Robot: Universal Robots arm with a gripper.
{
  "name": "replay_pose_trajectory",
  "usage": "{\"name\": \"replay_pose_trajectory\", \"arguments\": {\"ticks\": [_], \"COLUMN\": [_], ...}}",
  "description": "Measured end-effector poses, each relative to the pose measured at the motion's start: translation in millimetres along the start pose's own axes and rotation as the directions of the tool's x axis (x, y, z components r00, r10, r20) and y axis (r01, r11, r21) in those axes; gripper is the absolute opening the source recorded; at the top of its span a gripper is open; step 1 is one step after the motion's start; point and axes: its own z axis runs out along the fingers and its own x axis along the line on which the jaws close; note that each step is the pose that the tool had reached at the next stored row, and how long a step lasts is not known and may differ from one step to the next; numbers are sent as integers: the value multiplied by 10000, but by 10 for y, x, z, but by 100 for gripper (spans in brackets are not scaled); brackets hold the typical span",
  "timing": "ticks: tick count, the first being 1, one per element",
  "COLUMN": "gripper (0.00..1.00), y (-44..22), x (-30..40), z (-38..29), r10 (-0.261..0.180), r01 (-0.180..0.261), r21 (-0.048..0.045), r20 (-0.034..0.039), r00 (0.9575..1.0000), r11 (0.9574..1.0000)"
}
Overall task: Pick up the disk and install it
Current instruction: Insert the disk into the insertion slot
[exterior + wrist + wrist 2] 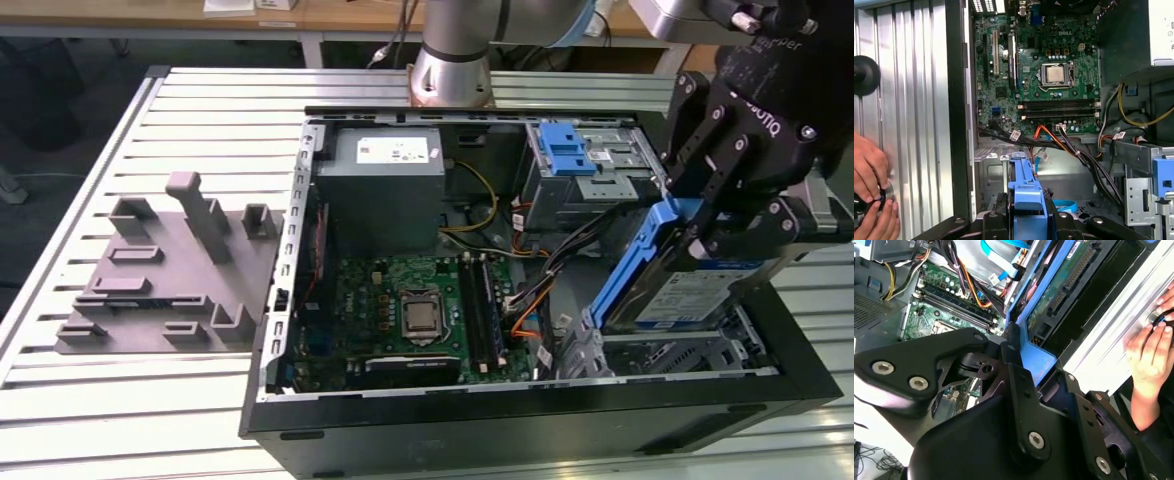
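The gripper [710,232] is clamped on the disk [683,292], holding it tilted over the drive bay [674,358] in the open computer case [534,405] (pickup done, installing underway); seating likely needs it squared with the bay.

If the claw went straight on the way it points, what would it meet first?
Probably the metal drive bay below the claw; the disk it grips would touch first, though depth is unclear.

White sticker [396,150] on the power supply [387,205]; white-and-blue label [690,293] on the disk [625,275]; lettering [787,118] on the end effector [741,230].
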Motion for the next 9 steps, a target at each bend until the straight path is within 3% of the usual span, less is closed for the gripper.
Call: {"name": "replay_pose_trajectory", "arguments": {"ticks": [9], "gripper": [36], "y": [-3], "x": [-1], "z": [58], "r10": [0], "r01": [0], "r21": [-36], "r20": [0], "r00": [10000], "r11": [10000]}}
